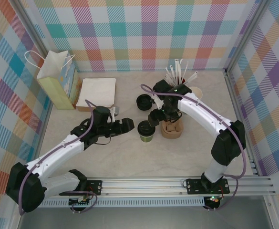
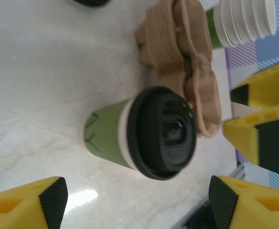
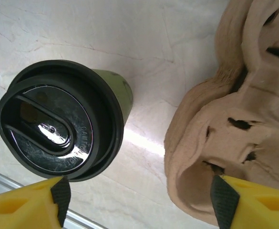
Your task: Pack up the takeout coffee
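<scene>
Right now the takeout coffee (image 1: 145, 132) is standing upright on the pale, marble-veined tabletop (image 1: 129, 160), near the middle of the table. Its tapered paper wall is showing matte olive green, and its round black plastic lid (image 3: 58, 119) is gleaming, with a raised rim and an oval sip recess. Just beside it, at its 3 o'clock in the top view, the brown pulp cup carrier (image 1: 171, 128) is sitting, rough, fibrous and lumpy, with a sliver of tabletop between them in the right wrist view.

The left gripper (image 1: 128, 125) is hovering at the cup's 9 o'clock, jaws spread wide and holding nothing. The right gripper (image 3: 139, 193) is hanging above the gap between cup and carrier, its yellow fingers (image 3: 253, 200) also parted and empty.

At the cup's 12 o'clock a second round black lid (image 1: 144, 101) is lying. White straws (image 1: 180, 71) are fanning out at 1 o'clock. A pale green paper bag (image 1: 58, 81) with cord handles is standing at 10 o'clock, a flat white square pack (image 1: 98, 90) beside it.
</scene>
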`<state>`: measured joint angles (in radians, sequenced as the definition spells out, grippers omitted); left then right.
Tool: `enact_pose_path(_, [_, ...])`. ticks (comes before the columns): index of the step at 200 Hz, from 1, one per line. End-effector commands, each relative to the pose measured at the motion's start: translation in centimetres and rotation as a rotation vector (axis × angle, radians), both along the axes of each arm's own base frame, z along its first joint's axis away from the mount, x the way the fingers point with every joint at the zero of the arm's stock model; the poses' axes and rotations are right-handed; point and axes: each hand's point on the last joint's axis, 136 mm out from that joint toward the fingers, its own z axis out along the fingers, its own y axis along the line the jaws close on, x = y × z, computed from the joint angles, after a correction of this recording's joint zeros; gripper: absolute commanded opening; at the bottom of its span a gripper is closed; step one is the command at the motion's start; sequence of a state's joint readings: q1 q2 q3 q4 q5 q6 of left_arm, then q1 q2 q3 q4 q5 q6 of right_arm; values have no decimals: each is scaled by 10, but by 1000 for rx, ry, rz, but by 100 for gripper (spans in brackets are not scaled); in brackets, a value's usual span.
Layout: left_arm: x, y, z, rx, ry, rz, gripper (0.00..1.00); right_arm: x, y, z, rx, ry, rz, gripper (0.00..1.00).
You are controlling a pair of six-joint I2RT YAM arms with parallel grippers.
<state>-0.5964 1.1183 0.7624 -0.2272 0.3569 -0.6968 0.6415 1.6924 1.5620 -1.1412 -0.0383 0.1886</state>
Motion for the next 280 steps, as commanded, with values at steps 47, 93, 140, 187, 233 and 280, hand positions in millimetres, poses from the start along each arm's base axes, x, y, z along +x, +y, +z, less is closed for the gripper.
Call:
enact_pose_path(47, [-2, -51, 3, -78, 50, -91, 85, 7, 20, -11, 114, 63, -85, 73])
enact_pose_path(93, [5, -62, -10, -27, 69, -121, 73, 8, 19, -19, 97, 86, -110, 68])
enact_pose_path(140, [3, -60, -26, 18, 94, -127, 63, 7, 20, -26, 87, 109, -109, 63])
enact_pose_path(187, [1, -52, -45, 68, 121, -111, 62, 3, 17, -32, 62, 137, -110, 61])
enact_pose_path(233, [-1, -50, -59, 110, 148, -116, 61, -3, 12, -38, 32, 172, -110, 55])
enact_pose_path(280, [-6, -44, -74, 153, 180, -122, 55, -9, 8, -41, 17, 195, -104, 53])
